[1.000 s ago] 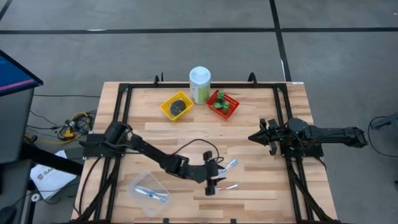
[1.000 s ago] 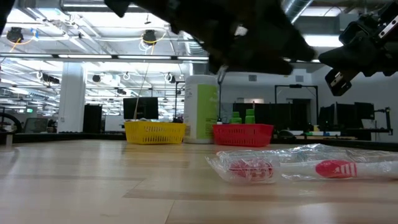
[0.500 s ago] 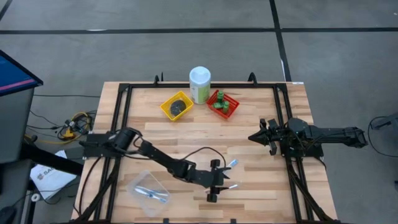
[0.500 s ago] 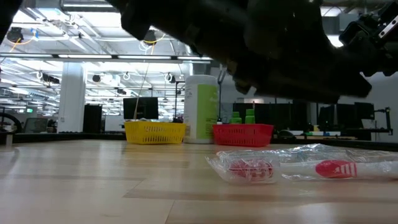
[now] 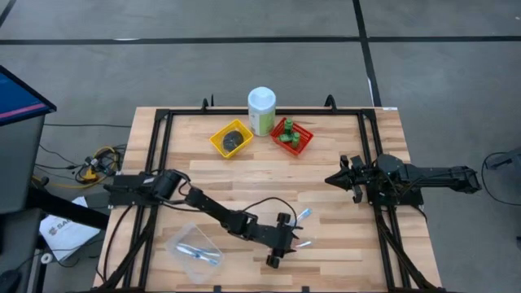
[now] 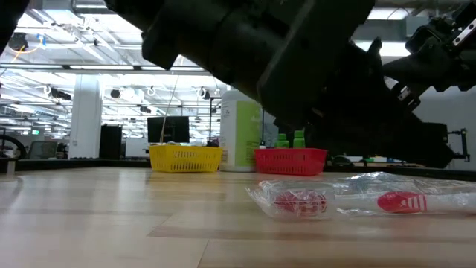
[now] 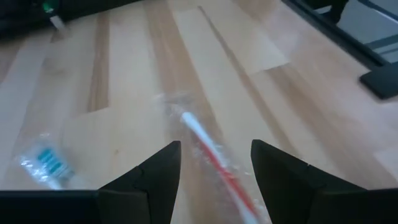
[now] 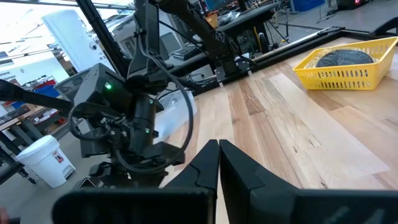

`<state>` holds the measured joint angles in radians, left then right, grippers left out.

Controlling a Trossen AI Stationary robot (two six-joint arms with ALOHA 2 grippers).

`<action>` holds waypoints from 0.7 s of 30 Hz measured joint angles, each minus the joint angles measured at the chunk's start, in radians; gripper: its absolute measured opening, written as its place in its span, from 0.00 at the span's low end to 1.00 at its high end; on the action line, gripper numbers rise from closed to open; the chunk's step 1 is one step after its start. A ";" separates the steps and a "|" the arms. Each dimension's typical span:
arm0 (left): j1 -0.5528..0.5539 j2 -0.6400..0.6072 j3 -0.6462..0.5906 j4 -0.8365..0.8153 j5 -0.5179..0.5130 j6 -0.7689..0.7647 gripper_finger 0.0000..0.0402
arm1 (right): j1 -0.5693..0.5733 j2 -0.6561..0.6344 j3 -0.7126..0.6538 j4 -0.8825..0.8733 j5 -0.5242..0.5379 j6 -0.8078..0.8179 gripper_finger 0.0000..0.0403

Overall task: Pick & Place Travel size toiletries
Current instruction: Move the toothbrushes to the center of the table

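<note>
My left gripper (image 5: 285, 241) is open and low over the table near its front edge. Its two fingers (image 7: 163, 171) stand on either side of a red-and-white toothbrush (image 7: 208, 149) in a clear wrapper, which lies flat on the wood (image 5: 304, 242) (image 6: 401, 201). A blue wrapped toothbrush (image 5: 303, 215) lies just beyond it. A dark round mesh pad lies in a yellow basket (image 5: 231, 138) and green bottles stand in a red basket (image 5: 291, 136) at the far edge. My right gripper (image 5: 330, 180) is shut and empty at the right.
A tall pale-green canister with a white cap (image 5: 261, 110) stands between the two baskets. A clear tray (image 5: 194, 244) holding blue toothbrushes lies near the front left. A black frame (image 5: 163, 122) runs around the table.
My left gripper has gone toward the table's near edge and come down over the red-and-white toothbrush. The toothbrushes have stayed where they were.
</note>
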<state>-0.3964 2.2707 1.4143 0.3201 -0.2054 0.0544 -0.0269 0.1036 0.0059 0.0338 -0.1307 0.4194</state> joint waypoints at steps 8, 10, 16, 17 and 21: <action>0.034 0.019 0.000 -0.043 0.053 -0.033 0.48 | 0.000 0.000 0.000 0.000 0.000 0.000 0.02; 0.037 0.019 0.000 -0.066 0.050 -0.033 0.48 | 0.000 0.000 0.000 0.000 0.000 0.000 0.02; 0.064 -0.001 0.002 -0.181 -0.051 -0.090 0.48 | 0.000 0.000 0.000 0.000 0.000 0.000 0.02; 0.070 -0.010 0.001 -0.215 -0.060 -0.119 0.48 | 0.000 0.000 0.000 0.000 0.000 0.000 0.02; 0.087 -0.051 -0.001 -0.353 -0.089 -0.218 0.48 | 0.000 0.000 0.000 -0.001 0.000 0.000 0.02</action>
<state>-0.3094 2.2193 1.4138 -0.0327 -0.2944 -0.1634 -0.0269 0.1036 0.0061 0.0332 -0.1307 0.4194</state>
